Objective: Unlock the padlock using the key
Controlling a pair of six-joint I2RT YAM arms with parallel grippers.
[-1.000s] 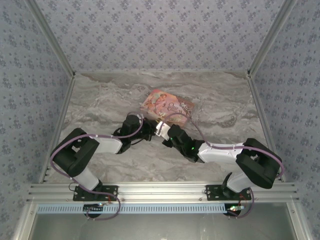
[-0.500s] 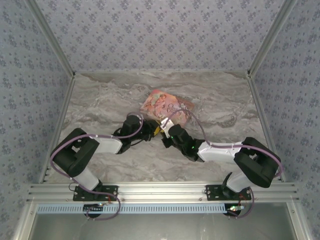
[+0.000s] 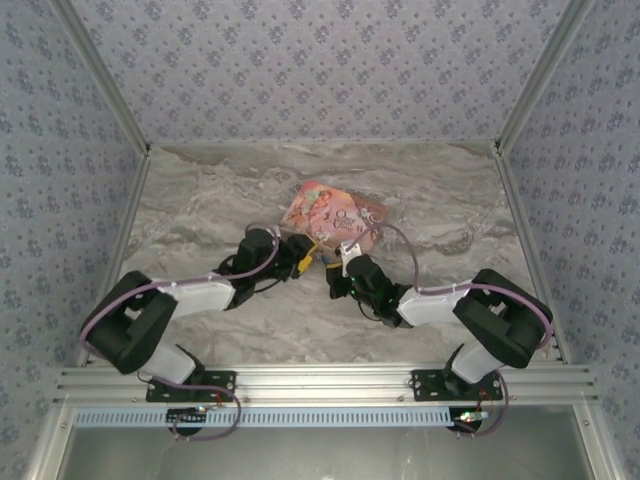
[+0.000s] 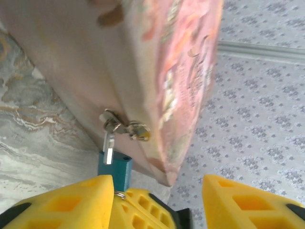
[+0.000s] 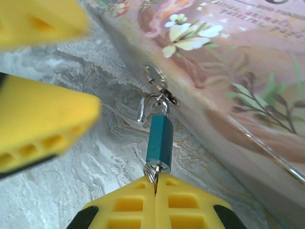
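Walls (image 3: 320, 70) papered in a pale blue-grey flower print close the space on three sides. Between them lies a counter (image 3: 200, 200) of grey-veined marble, with a metal rail (image 3: 320, 380) along its near edge. The left arm (image 3: 190, 295) and the right arm (image 3: 440, 300) both reach from that rail toward the middle of the counter, and their wrists come close together.

Just beyond both wrists is a pink illustrated book (image 3: 335, 212), lying flat on the marble.

The left gripper (image 4: 155, 188) stands well open, its two yellow fingers (image 4: 62, 202) wide apart and gripping nothing. The tips of the right gripper sit beyond them.

The right gripper (image 5: 156, 183) is pressed fully closed. It pinches the key (image 5: 153, 172), of which just a small metal loop shows at the fingertips.

The padlock (image 5: 159, 142), small and teal, stands directly ahead of the right gripper's tips, its base touching them. It lies just beyond the left gripper's left finger. Its silver shackle (image 5: 151, 102) points away from the right gripper and hooks through a little metal clasp (image 5: 157, 81) on the book's edge. In the right wrist view, one leg of the shackle appears to end clear of the teal body.
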